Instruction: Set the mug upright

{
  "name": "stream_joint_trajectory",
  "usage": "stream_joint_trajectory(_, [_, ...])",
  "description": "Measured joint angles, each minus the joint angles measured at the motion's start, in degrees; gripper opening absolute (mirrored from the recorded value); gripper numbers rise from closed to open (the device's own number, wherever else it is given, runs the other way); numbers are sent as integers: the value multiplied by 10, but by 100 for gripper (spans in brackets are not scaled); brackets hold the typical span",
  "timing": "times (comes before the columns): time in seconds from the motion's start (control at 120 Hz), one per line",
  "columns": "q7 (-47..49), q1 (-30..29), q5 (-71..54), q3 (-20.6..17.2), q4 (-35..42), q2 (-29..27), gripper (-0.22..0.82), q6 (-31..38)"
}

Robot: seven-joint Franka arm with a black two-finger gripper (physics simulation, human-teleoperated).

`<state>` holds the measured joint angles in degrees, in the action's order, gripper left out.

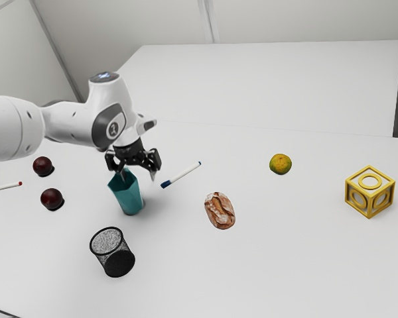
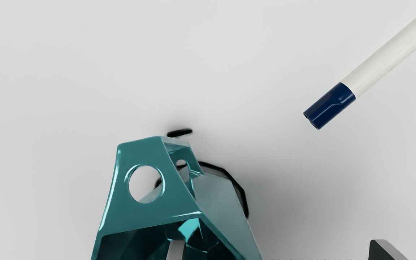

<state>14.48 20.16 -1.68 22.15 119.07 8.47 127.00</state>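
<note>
pincer spread, one finger inside the mug — gap toward the marker

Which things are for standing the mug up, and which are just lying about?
For the job:
- the teal mug
- the robot's claw, open, one finger inside the mug

Just lying about:
- blue-capped marker
- red-tipped pen
- two dark red balls
- black mesh cup
- orange fruit
- yellow cube
- brown-and-white lump
</note>
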Motion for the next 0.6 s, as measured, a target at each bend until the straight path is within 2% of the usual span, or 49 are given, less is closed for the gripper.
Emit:
stream_joint_trajectory(0.3, [-7, 1, 6, 0, -17, -18, 59, -18])
stream_joint_trajectory(0.467, [-23, 6, 1, -1, -79, -41, 60, -68])
stream_joint_trajectory(0.55, [-37, -2, -9, -11, -111, -57, 60, -102])
stream_joint_trajectory(0.6, [-48, -28, -14, -39, -133, -64, 60, -125])
